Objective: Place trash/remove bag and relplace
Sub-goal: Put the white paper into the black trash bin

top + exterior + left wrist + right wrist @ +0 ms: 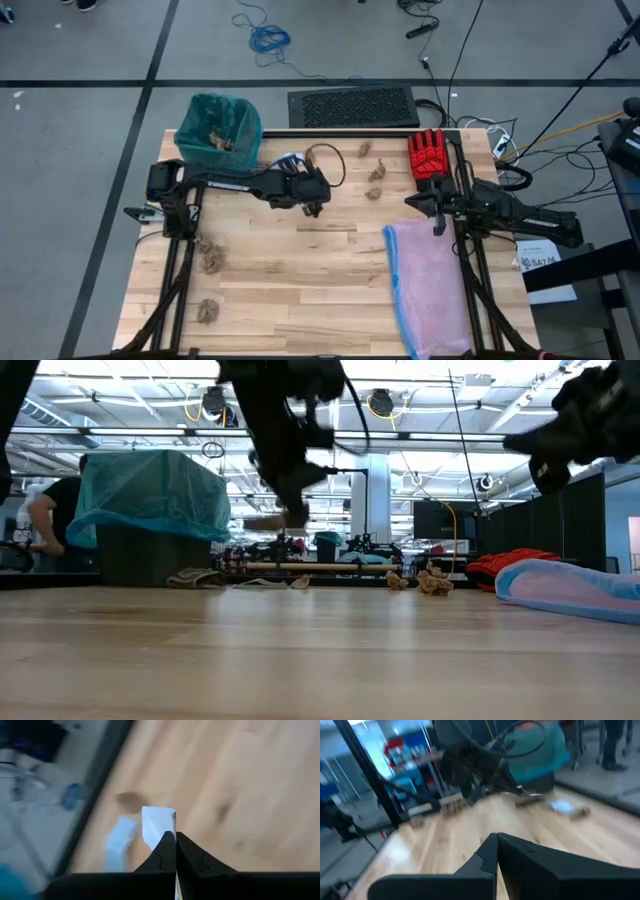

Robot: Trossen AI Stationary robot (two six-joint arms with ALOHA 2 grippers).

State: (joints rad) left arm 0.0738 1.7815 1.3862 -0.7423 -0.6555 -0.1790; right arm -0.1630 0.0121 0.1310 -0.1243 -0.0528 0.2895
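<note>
Gripping white paper scrap (159, 822), left gripper (175, 851)

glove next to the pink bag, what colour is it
Red with black markings, the glove shows best in the high view.

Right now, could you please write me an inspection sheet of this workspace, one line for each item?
Surface: wooden table, dry, nothing spilled.
Job's things: teal bag lines the bin at the far left corner, some wads already inside; brown paper wads lie near the left edge, more at the far middle.
Clutter: red glove at the far right; pink bag flat along the right side.
Grippers: left gripper shut on white paper scrap, raised above the table; right gripper shut, holding nothing, above the right side.
Cables: blue cable coiled on the floor; black cables beyond the table.
Surroundings: a person behind the bin.
</note>
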